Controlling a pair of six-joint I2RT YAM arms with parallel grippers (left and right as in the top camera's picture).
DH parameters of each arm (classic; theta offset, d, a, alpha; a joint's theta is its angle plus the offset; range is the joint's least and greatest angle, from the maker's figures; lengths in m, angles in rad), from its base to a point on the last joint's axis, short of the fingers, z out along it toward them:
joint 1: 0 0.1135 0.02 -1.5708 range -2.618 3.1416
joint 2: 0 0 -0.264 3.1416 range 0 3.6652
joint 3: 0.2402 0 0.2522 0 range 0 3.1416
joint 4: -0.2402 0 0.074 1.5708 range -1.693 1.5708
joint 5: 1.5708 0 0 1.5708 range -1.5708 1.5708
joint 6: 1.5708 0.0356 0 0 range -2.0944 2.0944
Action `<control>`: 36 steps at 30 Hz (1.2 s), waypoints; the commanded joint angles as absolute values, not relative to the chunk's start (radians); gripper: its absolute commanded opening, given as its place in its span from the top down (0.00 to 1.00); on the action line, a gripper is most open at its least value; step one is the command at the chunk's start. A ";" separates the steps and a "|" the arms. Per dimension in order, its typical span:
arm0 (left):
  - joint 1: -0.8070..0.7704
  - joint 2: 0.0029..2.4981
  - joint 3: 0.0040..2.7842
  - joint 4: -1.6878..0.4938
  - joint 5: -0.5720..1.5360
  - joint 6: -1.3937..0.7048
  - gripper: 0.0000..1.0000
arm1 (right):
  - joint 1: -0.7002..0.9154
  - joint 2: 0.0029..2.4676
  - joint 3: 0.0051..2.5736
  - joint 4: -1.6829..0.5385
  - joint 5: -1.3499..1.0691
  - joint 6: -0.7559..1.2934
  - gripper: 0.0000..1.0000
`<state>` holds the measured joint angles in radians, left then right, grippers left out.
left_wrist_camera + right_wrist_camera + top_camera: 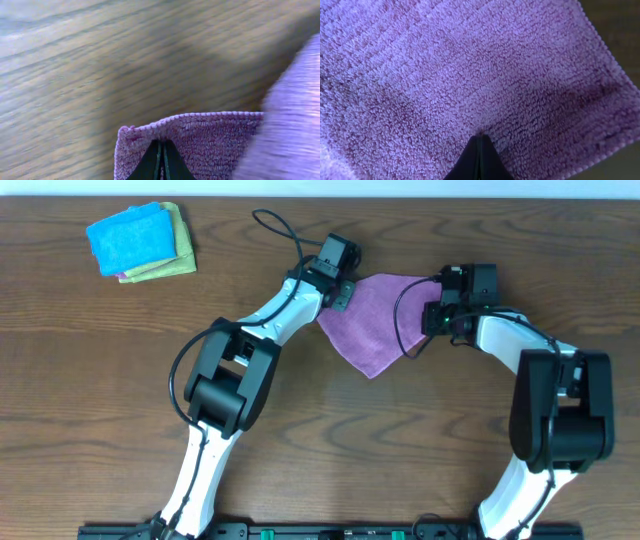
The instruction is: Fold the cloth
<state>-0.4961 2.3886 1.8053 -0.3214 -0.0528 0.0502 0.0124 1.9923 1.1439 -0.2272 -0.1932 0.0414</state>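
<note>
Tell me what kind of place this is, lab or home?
Probably a robot test bench: wood-grain table, left gripper and right gripper pinching a purple cloth, folded cloths stacked aside.

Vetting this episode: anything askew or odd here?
Nothing spilled or damaged. The purple cloth, pinched by the left gripper and right gripper, forms a lopsided triangle, not a square fold. The cloth stack at far left is fanned, edges uneven.

Wood table [100,380]: purple cloth [370,330] centre, folded cloth stack [140,240] far-left corner.
</note>
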 commanded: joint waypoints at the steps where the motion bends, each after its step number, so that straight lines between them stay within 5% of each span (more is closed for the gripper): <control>1: -0.465 2.420 1.810 -0.340 -0.170 0.045 0.94 | 0.005 2.031 1.105 -0.300 -0.114 0.052 0.99; 18: -0.415 2.420 1.810 -0.395 -0.351 0.048 0.94 | -0.008 2.031 1.106 -0.504 0.022 0.099 0.99; 36: -0.421 2.344 1.898 -0.427 -0.340 0.048 0.94 | -0.006 2.025 1.280 -0.549 -0.202 0.138 0.99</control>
